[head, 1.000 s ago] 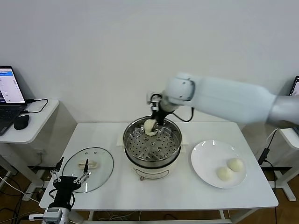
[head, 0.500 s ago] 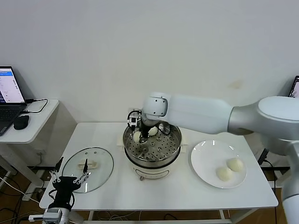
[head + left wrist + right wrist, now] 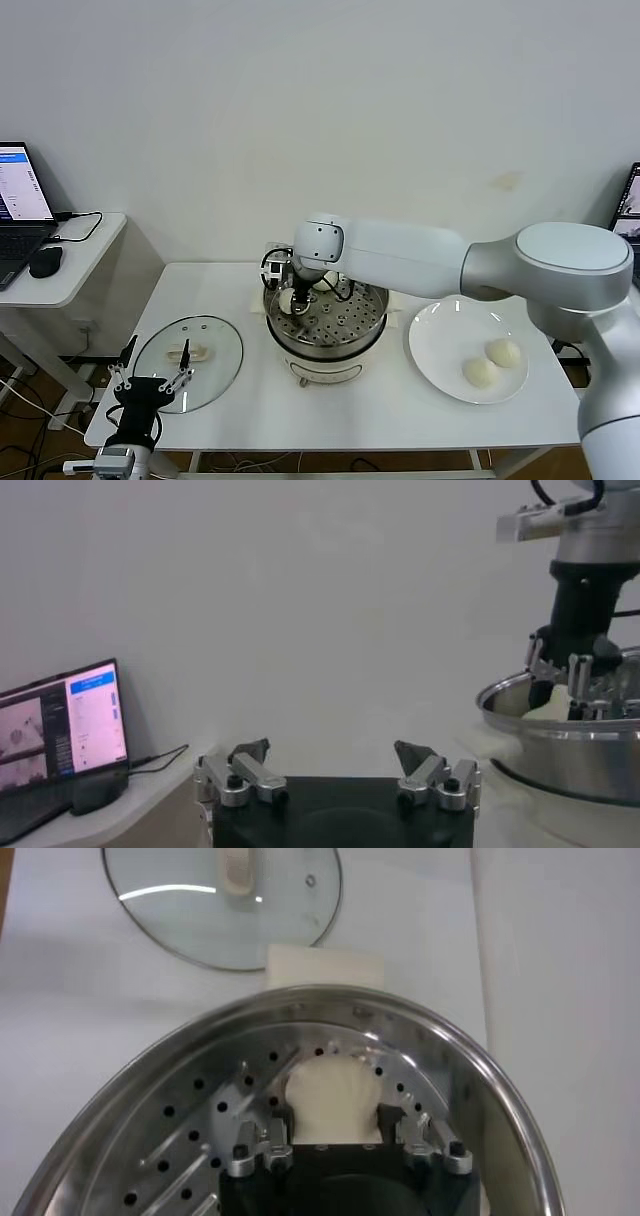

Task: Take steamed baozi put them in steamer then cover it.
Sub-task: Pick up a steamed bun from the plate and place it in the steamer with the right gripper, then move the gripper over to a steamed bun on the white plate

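Right gripper [image 3: 334, 1120] inside the steamer [image 3: 326, 330], fingers [image 3: 278, 1128] straddling a baozi [image 3: 334, 1100] on the tray, grip unclear; left gripper [image 3: 150, 385] hangs open beside the bench [image 3: 400, 410].

The steamer [image 3: 325, 325] is shiny perforated steel on a cream plastic base; the cover [image 3: 188, 363] is clear glass, metal-rimmed; baozi [image 3: 334, 1098] are smooth, matt dough; the plate [image 3: 440, 350] is glossy white.

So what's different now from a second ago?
The right gripper carried a baozi from the steamer's far rim down to its left side and is opening. The left gripper, lid and two plate buns haven't moved.
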`<action>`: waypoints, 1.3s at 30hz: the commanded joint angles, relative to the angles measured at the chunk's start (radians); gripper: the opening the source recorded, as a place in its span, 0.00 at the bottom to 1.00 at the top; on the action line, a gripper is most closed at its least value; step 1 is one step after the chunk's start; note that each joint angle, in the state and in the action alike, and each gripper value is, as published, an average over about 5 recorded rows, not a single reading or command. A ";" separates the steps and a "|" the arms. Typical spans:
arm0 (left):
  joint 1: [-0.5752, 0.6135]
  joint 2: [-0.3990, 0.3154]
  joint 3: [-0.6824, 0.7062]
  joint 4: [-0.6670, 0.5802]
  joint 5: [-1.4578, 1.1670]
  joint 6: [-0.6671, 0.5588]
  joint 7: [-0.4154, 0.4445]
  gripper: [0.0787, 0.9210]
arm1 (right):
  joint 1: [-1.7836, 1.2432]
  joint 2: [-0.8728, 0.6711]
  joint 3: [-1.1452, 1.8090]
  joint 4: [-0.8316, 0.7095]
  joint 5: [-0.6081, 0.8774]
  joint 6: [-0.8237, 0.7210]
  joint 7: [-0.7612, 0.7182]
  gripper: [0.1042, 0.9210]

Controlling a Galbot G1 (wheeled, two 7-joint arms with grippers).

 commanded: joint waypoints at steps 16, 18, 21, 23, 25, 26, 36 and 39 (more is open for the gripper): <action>-0.006 0.011 0.025 -0.040 0.011 0.018 0.007 0.88 | 0.366 -0.555 -0.076 0.406 -0.153 0.179 -0.407 0.88; -0.004 0.012 0.028 -0.041 0.011 0.019 0.008 0.88 | 0.393 -0.641 -0.107 0.455 -0.186 0.203 -0.442 0.88; -0.002 0.019 0.033 -0.046 0.009 0.022 0.009 0.88 | 0.404 -0.767 -0.136 0.506 -0.247 0.235 -0.486 0.88; -0.002 0.026 0.035 -0.050 0.009 0.027 0.010 0.88 | 0.385 -0.835 -0.134 0.525 -0.296 0.270 -0.512 0.88; -0.002 0.030 0.035 -0.052 0.008 0.031 0.011 0.88 | 0.353 -0.892 -0.124 0.537 -0.354 0.319 -0.537 0.88; -0.002 0.031 0.035 -0.053 0.008 0.032 0.011 0.88 | 0.335 -0.913 -0.118 0.539 -0.384 0.345 -0.547 0.88; 0.009 0.028 0.019 -0.044 0.009 0.033 0.011 0.88 | -0.031 -1.042 0.104 0.486 -0.656 0.492 -0.547 0.88; 0.008 0.028 0.013 -0.043 0.009 0.036 0.011 0.88 | -0.188 -1.057 0.220 0.469 -0.715 0.496 -0.531 0.88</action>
